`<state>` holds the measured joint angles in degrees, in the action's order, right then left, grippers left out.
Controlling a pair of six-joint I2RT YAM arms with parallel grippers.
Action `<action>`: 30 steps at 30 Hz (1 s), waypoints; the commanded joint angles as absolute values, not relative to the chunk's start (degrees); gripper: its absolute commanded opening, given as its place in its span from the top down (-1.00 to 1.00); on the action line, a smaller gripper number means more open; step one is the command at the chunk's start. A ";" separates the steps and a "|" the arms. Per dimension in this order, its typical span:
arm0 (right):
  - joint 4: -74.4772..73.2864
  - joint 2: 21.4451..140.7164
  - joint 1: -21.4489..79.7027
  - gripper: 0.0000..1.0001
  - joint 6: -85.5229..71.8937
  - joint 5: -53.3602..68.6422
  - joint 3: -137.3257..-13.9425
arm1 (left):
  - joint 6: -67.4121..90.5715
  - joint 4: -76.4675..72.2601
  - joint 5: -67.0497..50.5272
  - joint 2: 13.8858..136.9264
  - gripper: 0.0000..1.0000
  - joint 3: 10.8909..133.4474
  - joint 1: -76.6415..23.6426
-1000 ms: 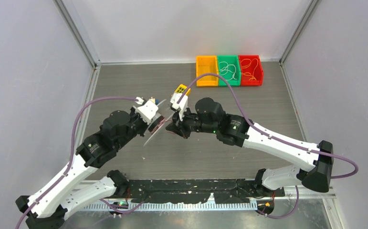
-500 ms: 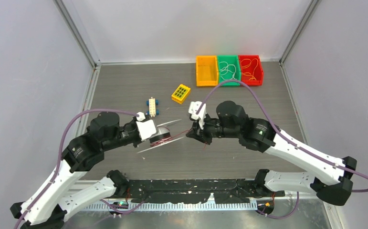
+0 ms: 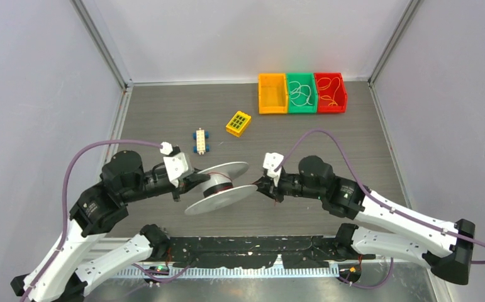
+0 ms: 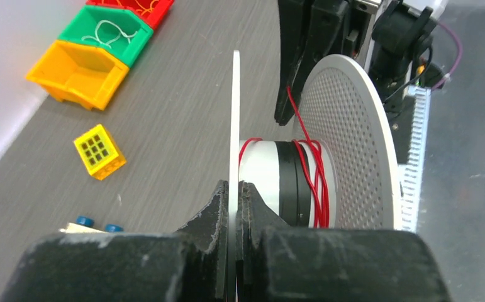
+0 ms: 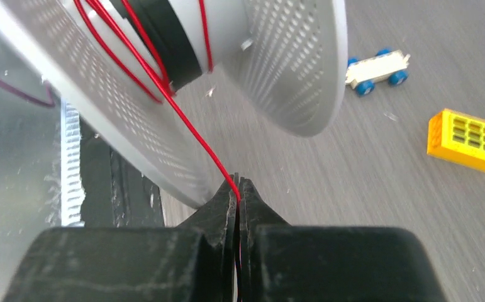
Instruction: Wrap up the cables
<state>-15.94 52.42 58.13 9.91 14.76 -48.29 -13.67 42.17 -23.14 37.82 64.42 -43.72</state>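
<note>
A reel [image 3: 222, 185] with two white perforated discs and a black-and-white hub hangs above the table centre. The thin red cable [image 4: 315, 170] is wound a few turns round the hub. My left gripper [image 3: 192, 183] is shut on the edge of one disc [image 4: 234, 126], clamped between the fingers [image 4: 234, 192]. My right gripper [image 3: 260, 187] is just right of the reel, shut on the cable [image 5: 195, 141], which runs taut from the hub into its closed fingertips [image 5: 238, 189]. The cable's far end hangs just below those fingers.
Orange [image 3: 272, 93], green [image 3: 301, 92] and red [image 3: 330, 92] bins stand at the back, with thin wires in the green and red ones. A yellow block [image 3: 238, 123] and a white-and-blue brick [image 3: 200, 140] lie behind the reel. A black strip [image 3: 252, 246] lines the near edge.
Both grippers have moved toward the near edge. The left rose with the reel, which has turned. The right moved right, still holding the cable. The yellow block is uncovered.
</note>
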 commanded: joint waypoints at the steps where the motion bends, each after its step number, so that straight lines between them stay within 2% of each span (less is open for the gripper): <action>1: 7.71 44.50 57.88 0.89 5.46 9.92 -38.09 | 2.52 28.01 -22.28 36.20 1.00 66.35 -43.18; 6: 32.96 41.88 58.74 0.89 -2.17 5.42 -26.59 | 15.69 13.96 -15.70 32.66 1.00 58.97 -43.15; 10: 43.84 43.28 59.81 0.89 -6.25 1.11 -23.62 | 21.07 5.42 -12.80 29.91 1.00 54.44 -43.15; 19: 64.43 47.72 61.32 0.89 -13.65 0.68 -19.28 | 26.88 -7.11 -10.80 29.15 1.00 49.00 -43.15; 29: 64.31 48.59 61.74 0.89 -15.50 0.94 -20.80 | 26.82 -7.19 -10.49 29.79 1.00 48.11 -43.15; 30: 63.05 48.20 61.76 0.84 -15.48 1.09 -20.99 | 26.61 -7.15 -10.20 29.73 1.00 48.01 -43.15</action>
<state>62.89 49.15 61.41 -14.17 2.13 -19.66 27.66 3.18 -16.08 30.22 47.37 -43.77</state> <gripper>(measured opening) 0.057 0.034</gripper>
